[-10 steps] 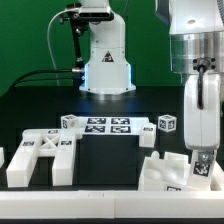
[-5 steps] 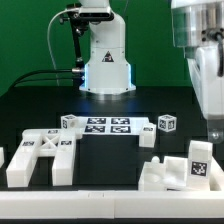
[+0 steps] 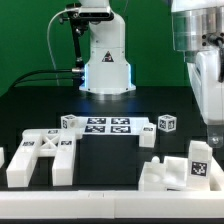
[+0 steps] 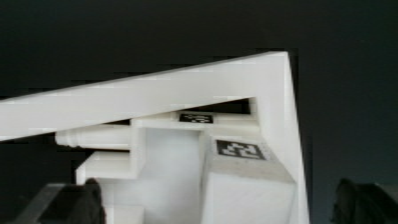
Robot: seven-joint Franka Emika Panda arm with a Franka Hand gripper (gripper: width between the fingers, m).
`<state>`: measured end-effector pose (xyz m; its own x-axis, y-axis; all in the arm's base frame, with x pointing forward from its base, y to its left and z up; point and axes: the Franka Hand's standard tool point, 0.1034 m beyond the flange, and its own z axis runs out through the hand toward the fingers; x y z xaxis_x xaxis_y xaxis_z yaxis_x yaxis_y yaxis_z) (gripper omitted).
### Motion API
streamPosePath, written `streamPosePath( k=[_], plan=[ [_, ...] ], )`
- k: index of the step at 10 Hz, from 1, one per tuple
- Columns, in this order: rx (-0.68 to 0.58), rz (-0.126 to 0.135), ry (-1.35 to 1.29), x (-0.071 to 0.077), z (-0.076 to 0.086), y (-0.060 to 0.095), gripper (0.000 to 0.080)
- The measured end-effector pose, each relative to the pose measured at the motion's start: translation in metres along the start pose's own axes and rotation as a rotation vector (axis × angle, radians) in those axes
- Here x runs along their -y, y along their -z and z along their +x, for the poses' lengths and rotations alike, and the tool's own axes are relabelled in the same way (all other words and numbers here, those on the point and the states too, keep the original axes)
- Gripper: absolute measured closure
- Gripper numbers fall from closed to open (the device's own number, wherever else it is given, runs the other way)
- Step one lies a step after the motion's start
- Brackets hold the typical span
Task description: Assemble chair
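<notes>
Exterior view: poised with gripper point(image 3: 212, 136) above a tagged white chair part point(image 3: 185, 168) at the front, on the exterior view's right; marker board point(image 3: 105, 126) farther back.

Wrist view: looking down on that chair part, with jaws spread wide, gripping nothing, dark fingertips point(image 4: 68, 205) flanking it.

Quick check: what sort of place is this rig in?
Probably a robotics lab bench: a green backdrop, a black table, tagged white chair parts, and the marker board before the arm's base.

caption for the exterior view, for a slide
The end effector hovers above a tagged white chair part.
</notes>
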<state>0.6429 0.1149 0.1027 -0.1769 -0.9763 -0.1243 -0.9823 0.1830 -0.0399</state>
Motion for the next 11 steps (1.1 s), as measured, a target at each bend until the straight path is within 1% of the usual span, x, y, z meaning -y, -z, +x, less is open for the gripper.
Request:
streamPosePath(
  k=[1, 2, 3, 4, 5, 6, 9, 10, 11],
  plan=[
    [0.004, -0.002, 0.071, -0.003, 0.001, 0.003, 0.015],
    [0.01, -0.012, 0.128, -0.014, 0.005, 0.007, 0.015],
    [0.014, -0.029, 0.247, -0.029, 0.01, 0.01, 0.015],
    [0.007, -0.051, 0.407, -0.039, 0.012, 0.01, 0.015],
    [0.001, -0.069, 0.556, -0.043, 0.01, 0.01, 0.015],
    [0.002, -0.063, 0.584, -0.04, 0.012, 0.01, 0.015],
    [0.008, -0.064, 0.839, -0.04, 0.013, 0.009, 0.015],
    [0.014, -0.065, 1.024, -0.044, 0.019, 0.006, 0.015],
    [0.019, -0.071, 1.172, -0.048, 0.035, 0.003, 0.015]
  ],
)
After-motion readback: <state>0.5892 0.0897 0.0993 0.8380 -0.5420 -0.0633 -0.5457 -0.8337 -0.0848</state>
